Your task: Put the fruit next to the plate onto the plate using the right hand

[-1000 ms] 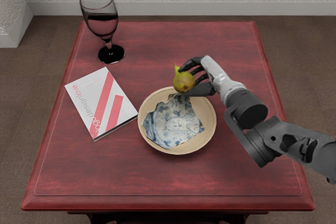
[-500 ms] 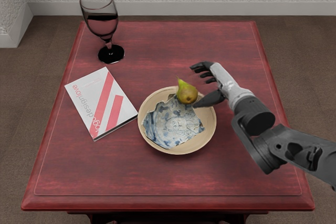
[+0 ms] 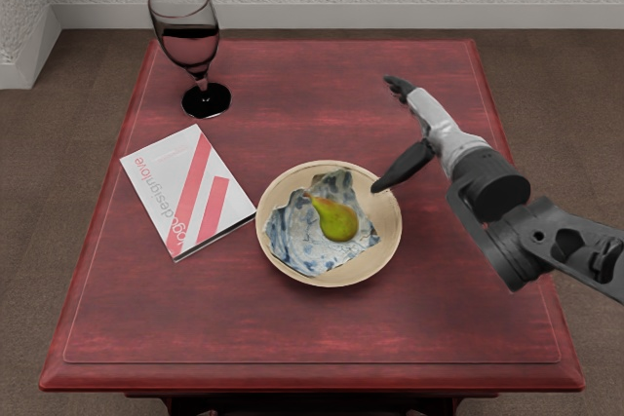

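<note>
the yellow-green pear [image 3: 334, 219] lies on its side in the middle of the plate [image 3: 388, 229], on the blue and white pattern, its stem end pointing toward the upper left of the frame. the plate sits on the red counter [image 3: 292, 328] a little right of centre. the right robot hand [image 3: 419, 119] hangs above the counter just past the plate's upper right edge, open and holding nothing, clear of the pear; its dark thumb [image 3: 395, 170] points down toward the plate's rim, and the other fingers reach toward the top of the frame. its arm comes in from the lower right edge. left of the plate, just beside its rim, a white and red booklet [image 3: 187, 190] lies flat and turned at an angle. in the upper left of the frame a wine glass [image 3: 190, 41] stands upright near the counter's far corner, well apart from the plate. nothing lies between the robot hand and the plate.
</note>
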Robot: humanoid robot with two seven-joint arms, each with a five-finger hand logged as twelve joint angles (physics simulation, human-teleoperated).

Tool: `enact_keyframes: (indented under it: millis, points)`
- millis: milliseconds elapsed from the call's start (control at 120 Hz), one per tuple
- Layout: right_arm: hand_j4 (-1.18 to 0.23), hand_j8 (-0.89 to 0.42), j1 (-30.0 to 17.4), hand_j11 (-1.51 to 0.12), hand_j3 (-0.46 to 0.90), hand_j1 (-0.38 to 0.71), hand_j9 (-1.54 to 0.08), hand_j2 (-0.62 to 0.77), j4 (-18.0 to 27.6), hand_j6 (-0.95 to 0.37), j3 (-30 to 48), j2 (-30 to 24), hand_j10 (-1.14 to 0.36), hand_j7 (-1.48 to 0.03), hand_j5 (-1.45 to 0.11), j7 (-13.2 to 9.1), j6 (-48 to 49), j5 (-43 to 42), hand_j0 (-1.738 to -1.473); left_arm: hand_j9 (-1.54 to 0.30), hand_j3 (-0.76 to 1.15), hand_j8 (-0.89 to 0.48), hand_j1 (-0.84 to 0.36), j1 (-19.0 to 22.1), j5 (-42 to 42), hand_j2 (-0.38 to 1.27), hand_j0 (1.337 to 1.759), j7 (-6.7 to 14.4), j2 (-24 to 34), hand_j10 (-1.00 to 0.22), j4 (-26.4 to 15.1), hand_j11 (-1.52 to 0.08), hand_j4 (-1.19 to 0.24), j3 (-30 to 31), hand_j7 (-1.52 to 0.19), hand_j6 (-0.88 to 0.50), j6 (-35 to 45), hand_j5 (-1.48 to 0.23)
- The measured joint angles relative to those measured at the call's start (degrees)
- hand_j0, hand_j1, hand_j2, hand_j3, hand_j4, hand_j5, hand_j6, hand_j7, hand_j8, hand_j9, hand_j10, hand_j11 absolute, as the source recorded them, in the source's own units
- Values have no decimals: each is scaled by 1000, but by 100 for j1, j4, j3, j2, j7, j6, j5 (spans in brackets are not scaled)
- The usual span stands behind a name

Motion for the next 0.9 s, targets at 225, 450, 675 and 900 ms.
enact_keyframes:
  millis: [225,450,675,900]
  points:
    - [-48,-47,511,-63,0,-293,-63,-5,0,-47,528,-244,-49,-63,-64,0,118,1307,-1658,0,0,0,349,-105,3,0,1658,0,0,0,-14,0,0,-4,0,0,0,0]
    - [-44,-44,-701,-57,0,-297,-57,-7,-112,-44,2513,-331,-44,-57,-57,0,3020,3248,-1658,0,0,0,349,-64,1,0,1658,0,0,0,-23,0,0,1,0,0,3,0]
    - [-41,-41,-1872,-54,0,-300,-54,-7,-654,-41,4125,-415,-41,-54,-54,0,5630,4362,-1658,0,0,0,349,-70,-2,0,1658,-1,0,0,-7,0,0,6,0,0,8,0]
    - [-39,-39,-2372,-51,0,-302,-51,-7,-1394,-39,4717,-627,-39,-51,-51,0,6826,4986,-1658,0,0,0,349,-70,-7,0,1658,0,0,0,-1,0,0,2,0,0,20,0]
